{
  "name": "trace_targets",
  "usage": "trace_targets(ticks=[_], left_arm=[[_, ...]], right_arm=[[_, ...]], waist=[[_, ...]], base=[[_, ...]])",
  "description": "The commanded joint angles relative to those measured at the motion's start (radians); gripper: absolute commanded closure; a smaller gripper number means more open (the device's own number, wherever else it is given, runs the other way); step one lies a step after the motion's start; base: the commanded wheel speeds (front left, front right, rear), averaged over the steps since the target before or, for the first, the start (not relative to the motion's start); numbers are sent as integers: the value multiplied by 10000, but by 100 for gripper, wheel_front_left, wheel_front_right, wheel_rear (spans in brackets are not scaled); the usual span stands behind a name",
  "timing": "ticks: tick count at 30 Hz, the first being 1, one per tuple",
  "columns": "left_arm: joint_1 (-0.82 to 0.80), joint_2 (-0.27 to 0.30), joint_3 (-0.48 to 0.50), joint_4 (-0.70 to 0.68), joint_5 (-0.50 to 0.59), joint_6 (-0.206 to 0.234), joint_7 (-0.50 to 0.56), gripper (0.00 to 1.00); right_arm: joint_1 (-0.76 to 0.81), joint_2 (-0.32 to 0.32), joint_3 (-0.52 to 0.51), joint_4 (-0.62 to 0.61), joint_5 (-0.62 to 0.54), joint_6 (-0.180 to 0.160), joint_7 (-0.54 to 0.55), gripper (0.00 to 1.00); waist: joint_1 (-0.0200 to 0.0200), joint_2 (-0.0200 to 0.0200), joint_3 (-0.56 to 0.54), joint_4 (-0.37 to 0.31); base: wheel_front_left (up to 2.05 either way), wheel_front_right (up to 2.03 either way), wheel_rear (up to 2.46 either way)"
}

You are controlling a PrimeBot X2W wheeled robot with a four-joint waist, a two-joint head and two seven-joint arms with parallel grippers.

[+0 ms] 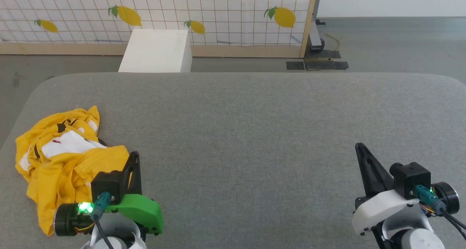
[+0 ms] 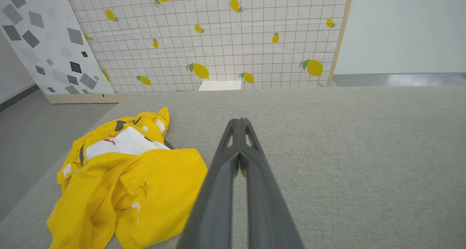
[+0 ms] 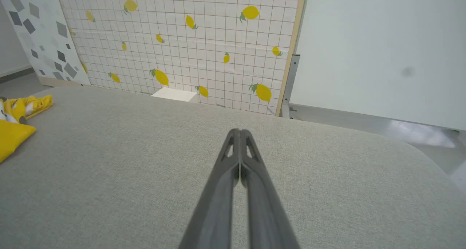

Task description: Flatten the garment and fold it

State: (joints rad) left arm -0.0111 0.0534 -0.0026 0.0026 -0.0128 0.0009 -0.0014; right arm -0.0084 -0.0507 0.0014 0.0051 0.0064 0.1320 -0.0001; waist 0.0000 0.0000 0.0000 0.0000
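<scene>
The T-shirt (image 1: 69, 158) was found crumpled by the tabletop's (image 1: 255, 114) front left corner; nothing was flattened or folded. The left tool (image 1: 135, 155) and right tool (image 1: 359, 146) were pressed together, empty.

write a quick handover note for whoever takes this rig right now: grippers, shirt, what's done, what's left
Left gripper: shut, holding nothing; the garment lies just to its left.
Right gripper: shut, holding nothing, over bare fabric well away from the garment.
Garment: a crumpled yellow heap at the left end of the grey padded surface, with its white print partly showing.
Done: nothing visible; it is neither flattened nor folded.
Left: grasp it, probably with the left gripper first, spread it flat toward the middle, then fold.
</scene>
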Motion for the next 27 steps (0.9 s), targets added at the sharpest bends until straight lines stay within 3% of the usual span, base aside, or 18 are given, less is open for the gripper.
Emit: trace_targets(ticks=[1,18,19,27], left_arm=[[111,-32,26,-26,128,-9,14,100],[111,-32,26,-26,128,-9,14,100],[0,0,-4,2,-10,1,-1,0],[11,-1,-44,71,-163,27,-104,0]], right_arm=[[84,5,-14,-51,-64,-13,1,100],[84,5,-14,-51,-64,-13,1,100],[0,0,0,4,5,2,-1,0],[25,0,-15,98,147,1,-105,0]], waist=[[0,0,0,0],[0,0,0,0],[0,0,0,0],[0,0,2,10]], base=[[0,0,0],[0,0,0],[0,0,0],[0,0,0]])
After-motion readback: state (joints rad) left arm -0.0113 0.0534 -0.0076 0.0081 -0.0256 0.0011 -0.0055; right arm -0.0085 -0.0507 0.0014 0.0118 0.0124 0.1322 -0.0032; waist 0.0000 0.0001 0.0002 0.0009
